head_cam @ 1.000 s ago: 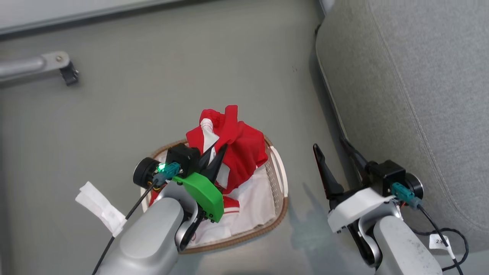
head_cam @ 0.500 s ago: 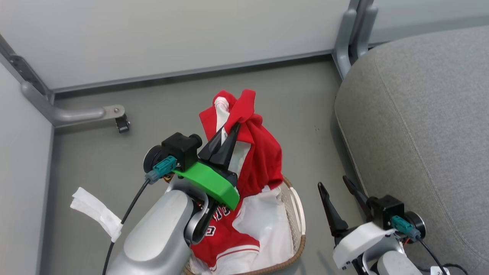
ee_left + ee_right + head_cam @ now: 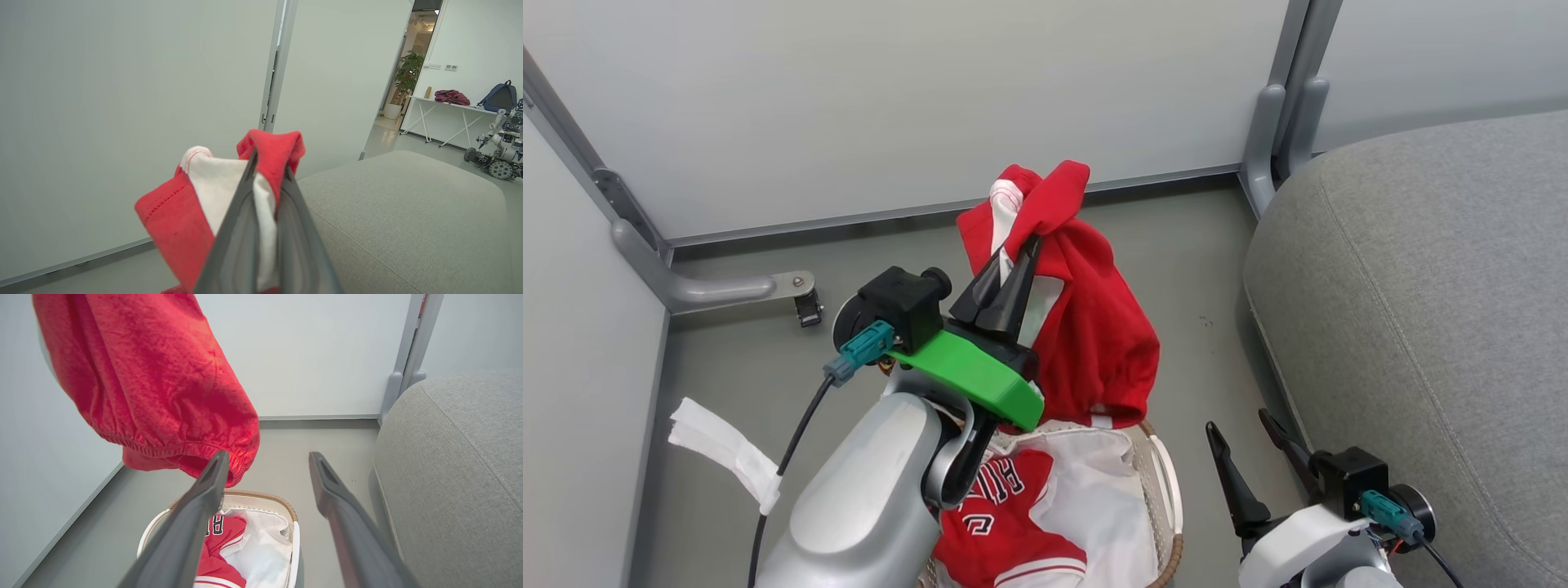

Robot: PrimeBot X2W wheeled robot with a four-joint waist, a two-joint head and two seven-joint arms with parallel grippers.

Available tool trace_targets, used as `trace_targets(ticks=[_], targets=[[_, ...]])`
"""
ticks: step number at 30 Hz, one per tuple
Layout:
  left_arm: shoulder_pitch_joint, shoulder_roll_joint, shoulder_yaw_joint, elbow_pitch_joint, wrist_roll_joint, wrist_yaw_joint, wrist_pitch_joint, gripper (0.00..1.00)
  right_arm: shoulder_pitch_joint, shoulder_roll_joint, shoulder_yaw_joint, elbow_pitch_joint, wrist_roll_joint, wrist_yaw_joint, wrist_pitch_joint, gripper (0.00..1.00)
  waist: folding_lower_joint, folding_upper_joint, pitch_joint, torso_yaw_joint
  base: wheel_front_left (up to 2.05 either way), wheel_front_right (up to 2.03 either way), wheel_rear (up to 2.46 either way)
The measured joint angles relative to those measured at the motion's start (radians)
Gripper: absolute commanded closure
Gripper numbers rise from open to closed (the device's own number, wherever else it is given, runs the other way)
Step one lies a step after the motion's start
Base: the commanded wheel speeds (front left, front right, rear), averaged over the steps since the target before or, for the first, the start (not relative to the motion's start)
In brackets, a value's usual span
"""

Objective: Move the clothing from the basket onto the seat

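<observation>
In the head view, the left forearm (image 3: 866, 506) hides the near left side of the basket (image 3: 1174, 523), and the bottom edge cuts its front. Lettering on the red garment inside (image 3: 1005, 523) is creased and partly covered, unreadable. The seat (image 3: 1421, 327) runs past the right edge. The right wrist view's top edge crops the hanging red garment (image 3: 155, 375).

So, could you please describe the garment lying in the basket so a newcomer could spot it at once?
Beside the grey seat, a white basket with a brown rim stands on the floor. On its white liner lies a red garment with black-and-white lettering, unlike the unlettered red one hanging above.
</observation>
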State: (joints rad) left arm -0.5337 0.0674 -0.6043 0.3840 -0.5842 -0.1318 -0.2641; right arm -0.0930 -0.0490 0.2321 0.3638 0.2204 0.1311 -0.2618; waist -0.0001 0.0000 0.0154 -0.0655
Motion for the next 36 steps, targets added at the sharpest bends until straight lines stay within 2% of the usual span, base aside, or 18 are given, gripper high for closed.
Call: trace_targets(ticks=[7,11,21,27,36], targets=[[0.000,-0.007,-0.001,-0.005,0.000,0.000,0.000,1.00,-0.001,0.000,0.020,-0.023,0.004,0.000,0.000,0.00,0.0000,0.0000,0.000,-0.002,0.00,0.00,0.00],[-0.001,-0.010,-0.002,-0.005,-0.002,0.000,0.000,1.00,-0.047,-0.001,0.103,-0.055,0.036,0.000,0.000,0.00,0.0000,0.0000,0.008,-0.001,0.00,0.00,0.00],[-0.002,-0.013,-0.014,-0.010,0.002,0.000,0.000,1.00,-0.280,0.000,0.284,-0.115,0.086,0.000,0.000,0.00,0.0000,0.0000,0.035,0.008,0.00,0.00,0.00],[-0.002,-0.015,-0.043,-0.016,-0.005,0.000,0.000,1.00,-0.357,0.000,0.306,-0.062,0.075,0.000,0.000,0.00,0.0000,0.0000,0.040,0.024,0.00,0.00,0.00],[-0.004,-0.016,-0.084,-0.027,-0.023,0.000,0.000,1.00,-0.435,0.000,0.361,0.094,0.062,0.000,0.000,0.00,0.0001,0.0000,0.047,0.049,0.00,0.00,0.00]])
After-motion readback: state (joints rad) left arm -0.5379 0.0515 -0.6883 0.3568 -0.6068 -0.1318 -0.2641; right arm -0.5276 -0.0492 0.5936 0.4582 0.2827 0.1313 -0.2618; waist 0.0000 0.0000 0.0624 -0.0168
